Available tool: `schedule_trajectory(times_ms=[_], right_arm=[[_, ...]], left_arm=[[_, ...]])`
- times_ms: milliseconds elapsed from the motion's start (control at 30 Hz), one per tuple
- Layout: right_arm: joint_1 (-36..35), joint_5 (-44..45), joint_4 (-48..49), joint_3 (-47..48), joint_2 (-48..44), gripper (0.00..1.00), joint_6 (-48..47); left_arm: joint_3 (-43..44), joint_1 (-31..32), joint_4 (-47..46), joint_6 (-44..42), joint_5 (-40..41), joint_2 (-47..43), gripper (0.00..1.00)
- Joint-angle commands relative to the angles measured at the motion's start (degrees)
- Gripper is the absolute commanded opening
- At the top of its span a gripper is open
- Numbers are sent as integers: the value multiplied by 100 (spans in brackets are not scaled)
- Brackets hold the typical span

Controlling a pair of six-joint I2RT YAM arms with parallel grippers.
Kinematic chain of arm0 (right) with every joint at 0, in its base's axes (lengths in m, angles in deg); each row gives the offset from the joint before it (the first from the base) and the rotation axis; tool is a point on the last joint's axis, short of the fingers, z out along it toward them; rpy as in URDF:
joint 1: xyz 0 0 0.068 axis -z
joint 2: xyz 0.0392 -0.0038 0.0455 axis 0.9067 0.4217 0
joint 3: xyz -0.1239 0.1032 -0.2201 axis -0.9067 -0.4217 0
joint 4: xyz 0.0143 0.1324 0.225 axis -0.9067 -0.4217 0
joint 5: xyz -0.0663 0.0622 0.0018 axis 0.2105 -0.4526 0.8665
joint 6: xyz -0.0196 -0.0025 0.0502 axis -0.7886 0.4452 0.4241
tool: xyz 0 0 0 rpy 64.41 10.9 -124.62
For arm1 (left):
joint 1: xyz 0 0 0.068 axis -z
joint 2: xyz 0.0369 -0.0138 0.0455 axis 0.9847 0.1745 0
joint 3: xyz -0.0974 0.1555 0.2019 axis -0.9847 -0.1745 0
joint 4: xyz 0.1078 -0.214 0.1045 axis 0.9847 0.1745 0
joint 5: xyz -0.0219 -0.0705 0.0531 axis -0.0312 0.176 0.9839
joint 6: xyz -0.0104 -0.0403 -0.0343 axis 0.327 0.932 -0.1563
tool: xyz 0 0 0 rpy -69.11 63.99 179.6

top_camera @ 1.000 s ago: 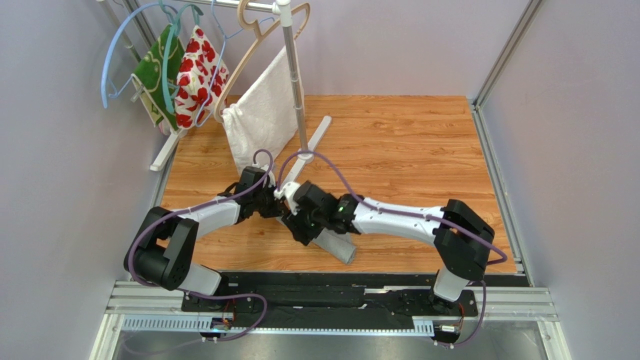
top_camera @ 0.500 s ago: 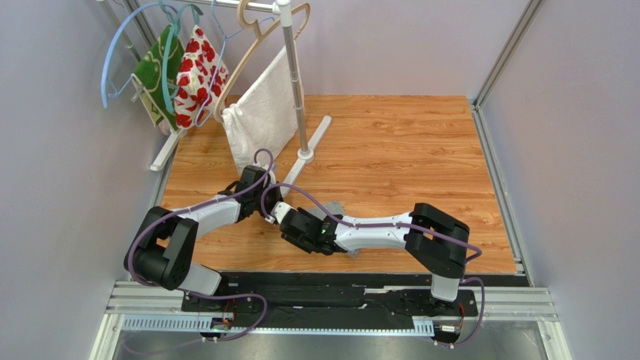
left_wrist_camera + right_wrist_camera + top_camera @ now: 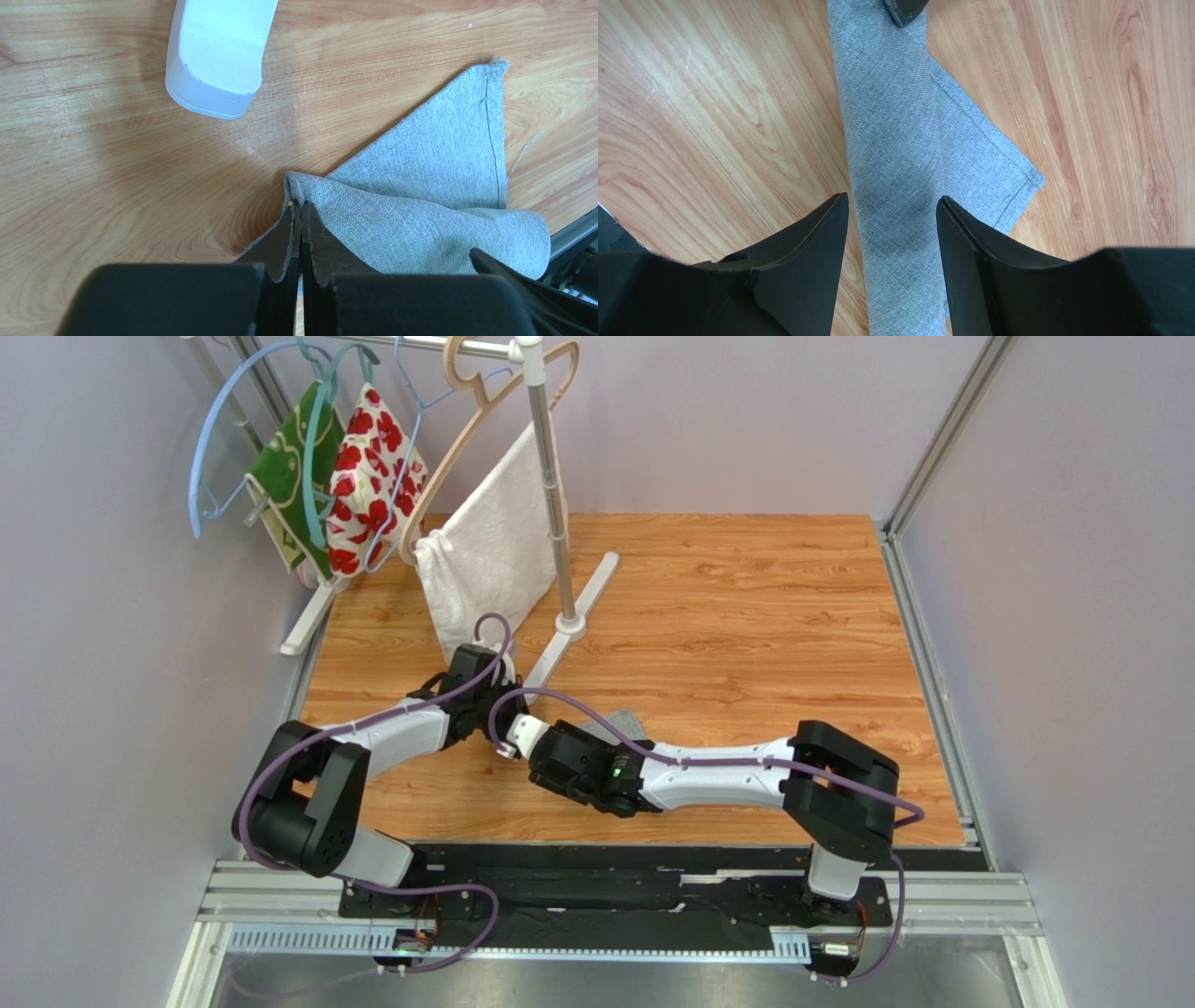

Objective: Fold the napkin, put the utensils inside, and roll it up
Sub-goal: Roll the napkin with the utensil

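Observation:
The grey napkin (image 3: 899, 140) lies on the wooden table as a long narrow roll with one loose corner spread to the side (image 3: 435, 182). From the top camera only a small piece of the napkin (image 3: 627, 721) shows behind the right arm. My left gripper (image 3: 302, 204) is shut, its tips pinching a puckered fold at the roll's end. My right gripper (image 3: 891, 198) is open and straddles the roll farther along, one finger on each side. The left gripper's fingertips (image 3: 906, 8) show at the far end of the roll. The utensils are hidden.
A clothes rack stands at the back left, its pole (image 3: 547, 490) carrying a white towel (image 3: 491, 546) and hangers with flowered fabric (image 3: 368, 469). The rack's white foot (image 3: 217, 49) lies just beyond the left gripper. The black rail (image 3: 631, 847) marks the near table edge.
The right arm has come down low over the table and its gripper now straddles the roll, covering most of it from above. The left arm has stayed put.

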Motion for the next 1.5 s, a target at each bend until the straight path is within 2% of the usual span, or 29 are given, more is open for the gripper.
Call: schedule_trajectory(times_ms=[0,433,567,600,667,700,733,833,867,1033,1200,1467], right_arm=[[-6,-152,207,-65,96,54,-128],[556,-662,321,-310,412,55,92],[811,-1311,295,-346,456,52,189],[916,-1644,269,-346,456,48,241],[1039,-2075,94,-311,517,39,286],[1179,-2626,14,-285,553,31,347],[1241,-2849,-73,-258,596,27,365],[1461,-3632,-390,-214,685,20,417],[1523,-3807,-486,-214,694,19,435],[1892,-4985,-602,-214,729,17,575],[2287,-6126,-610,-83,983,16,751],[2744,-6815,-417,128,1484,16,1024]], left_arm=[[231,-27,160,-167,72,25,0],[248,-27,186,-202,72,-10,0],[257,-27,142,-228,28,-19,0],[257,-27,134,-246,-7,-28,0],[301,-27,168,-237,19,-97,8],[327,-27,229,-211,62,-150,15],[388,-27,265,-202,202,-220,38],[415,-27,467,-141,605,-624,60],[407,-27,572,-123,712,-878,63],[48,-27,608,-114,1144,-1556,66],[-305,-27,99,-123,679,-1698,65],[-463,-27,-138,-123,327,-1557,62]])
